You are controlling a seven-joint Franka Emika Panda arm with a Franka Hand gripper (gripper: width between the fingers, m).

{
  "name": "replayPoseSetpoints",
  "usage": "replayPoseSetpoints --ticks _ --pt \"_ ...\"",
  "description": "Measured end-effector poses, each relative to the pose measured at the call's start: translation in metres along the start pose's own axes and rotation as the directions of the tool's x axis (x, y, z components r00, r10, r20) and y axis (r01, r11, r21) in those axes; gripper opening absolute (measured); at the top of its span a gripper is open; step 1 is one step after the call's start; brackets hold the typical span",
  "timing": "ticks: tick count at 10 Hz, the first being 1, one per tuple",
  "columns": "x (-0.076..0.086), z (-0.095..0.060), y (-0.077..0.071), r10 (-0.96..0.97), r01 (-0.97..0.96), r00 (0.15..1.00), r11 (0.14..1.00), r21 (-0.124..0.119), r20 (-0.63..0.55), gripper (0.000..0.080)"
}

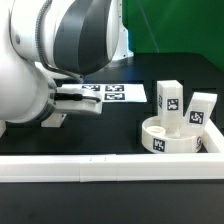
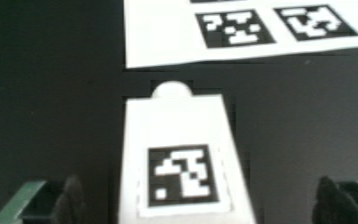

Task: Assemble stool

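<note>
Straddling leg block (image 2: 179, 150) | fingers (image 2: 34, 200) apart | wrist view only

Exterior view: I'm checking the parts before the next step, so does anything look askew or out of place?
Nothing looks damaged or spilled. The round white plastic seat disc sits in the rail corner, with two white rectangular leg blocks standing in it. A third white leg block lies flat between the gripper fingers.

I count one round seat disc (image 1: 170, 140), three leg blocks (image 1: 168, 97), two standing in the disc, one between my jaws, one marker board (image 1: 128, 95), two border rails (image 1: 100, 166)
</note>
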State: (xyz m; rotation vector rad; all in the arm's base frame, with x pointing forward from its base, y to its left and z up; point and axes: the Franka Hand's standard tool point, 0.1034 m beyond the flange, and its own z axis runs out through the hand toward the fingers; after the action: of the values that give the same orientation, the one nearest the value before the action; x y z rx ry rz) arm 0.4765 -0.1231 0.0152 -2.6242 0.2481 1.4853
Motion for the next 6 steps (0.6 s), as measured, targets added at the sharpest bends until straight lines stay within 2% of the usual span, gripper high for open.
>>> replayPoseSetpoints --ticks 1,4,6 --pt "0.0029 0.0 0.0045 0.002 -0.002 1.0 1.0 -0.013 -0.009 0.0649" --pt "0.0078 -0.0012 0.0052 0.003 -0.004 1.0 1.0 -0.018 -0.03 0.0649" --pt "0.0081 -0.0013 0.0052 0.005 -0.005 1.0 1.0 -0.018 -0.031 0.0379"
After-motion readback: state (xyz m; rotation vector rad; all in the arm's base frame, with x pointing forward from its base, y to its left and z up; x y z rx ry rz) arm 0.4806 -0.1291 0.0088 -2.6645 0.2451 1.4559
